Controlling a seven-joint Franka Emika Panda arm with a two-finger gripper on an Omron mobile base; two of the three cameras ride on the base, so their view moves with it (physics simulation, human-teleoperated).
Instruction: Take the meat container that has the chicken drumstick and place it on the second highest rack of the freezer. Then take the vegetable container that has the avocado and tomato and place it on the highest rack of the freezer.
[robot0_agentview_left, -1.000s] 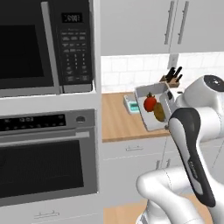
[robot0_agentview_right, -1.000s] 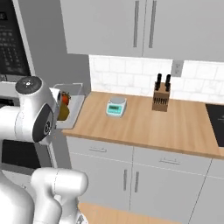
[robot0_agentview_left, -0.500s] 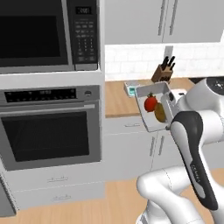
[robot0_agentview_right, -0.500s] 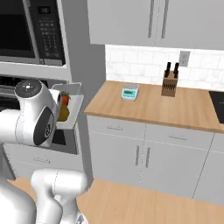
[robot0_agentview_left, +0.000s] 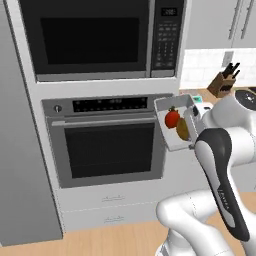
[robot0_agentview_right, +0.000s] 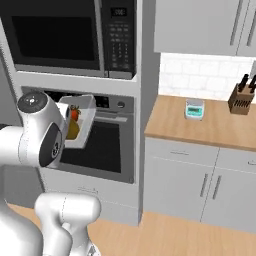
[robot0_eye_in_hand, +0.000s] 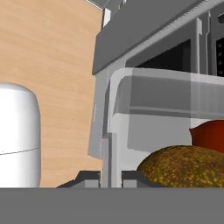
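Light: bright, even, no visible source.
Shadows: faint and soft.
Glare: none.
Sharpness: base views slightly soft; hand view coarse up close.

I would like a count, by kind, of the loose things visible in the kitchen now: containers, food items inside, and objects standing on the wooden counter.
Containers: 1, the clear vegetable container, carried in front of the wall oven
Food items inside it: 2, the tomato and the avocado
Objects on the counter: 2, the knife block and the small scale
Total: 5
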